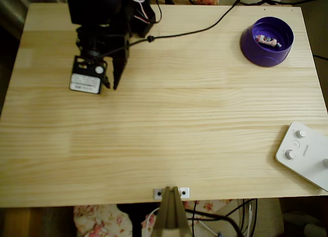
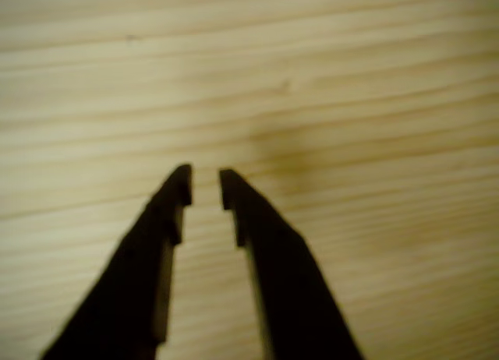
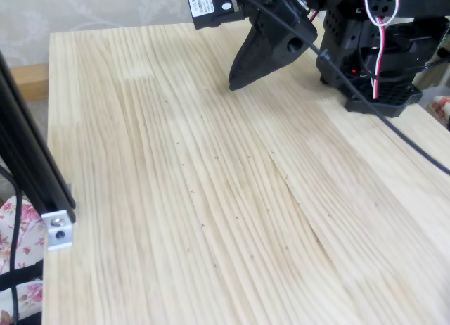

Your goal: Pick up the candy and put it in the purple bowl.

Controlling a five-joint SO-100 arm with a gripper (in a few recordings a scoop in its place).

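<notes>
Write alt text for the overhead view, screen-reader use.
A candy lies inside a purple bowl at the top right of a pale wooden table. The black robot arm sits at the top left, its empty hand above bare wood. A white device with knobs rests at the right edge.

In the overhead view, candy [image 1: 268,40] apparently lies inside bowl [image 1: 254,46], top right.

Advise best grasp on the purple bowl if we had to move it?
Probably the purple bowl wall at the rim, coming straight down, one finger inside, one outside. It's round and too wide to span; the walls look thin and upright. Use the lower-left rim in the overhead view, away from the candy inside.
</notes>
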